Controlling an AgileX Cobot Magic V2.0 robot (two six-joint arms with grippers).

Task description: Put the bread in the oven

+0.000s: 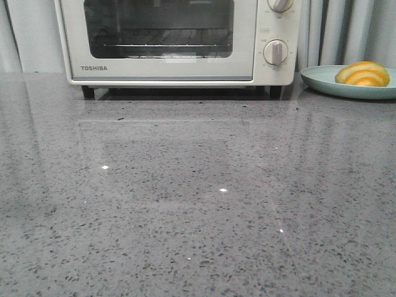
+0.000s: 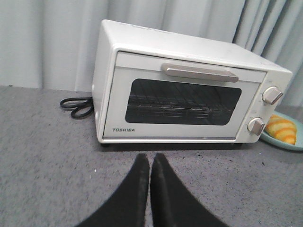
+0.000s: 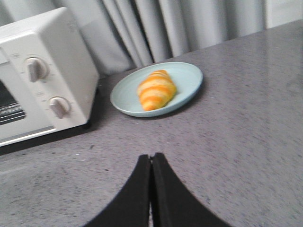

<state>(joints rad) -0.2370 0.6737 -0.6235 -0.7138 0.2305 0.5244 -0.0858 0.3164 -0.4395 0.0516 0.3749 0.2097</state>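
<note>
Currently one oven (image 1: 170, 40) is standing at the far edge of the grey speckled bench (image 1: 198, 204), its glass door sitting closed with the handle (image 2: 199, 72) running along the top of the door and a wire rack showing behind the window. Two round knobs (image 1: 276, 52) are lining its right side, one above the other. Just to the right of the oven, one pale blue plate (image 1: 322, 83) is resting near the far right edge of the bench, and one bread (image 1: 362, 73) is lying on it, apart from the oven's side wall. A black cord (image 2: 75, 106) is coiling on the bench beside the oven's left wall. Grey curtains (image 3: 189, 23) are hanging right behind everything. The whole stretch of bench in front of the oven door and plate is lying open, reflecting the oven faintly. Both arms are hanging back from the objects: the left hand (image 2: 150, 163) is facing the oven door with its two dark fingers pressed together and holding nothing, and the right hand (image 3: 151, 163) is facing the plate, its fingers likewise pressed together and gripping nothing.
</note>
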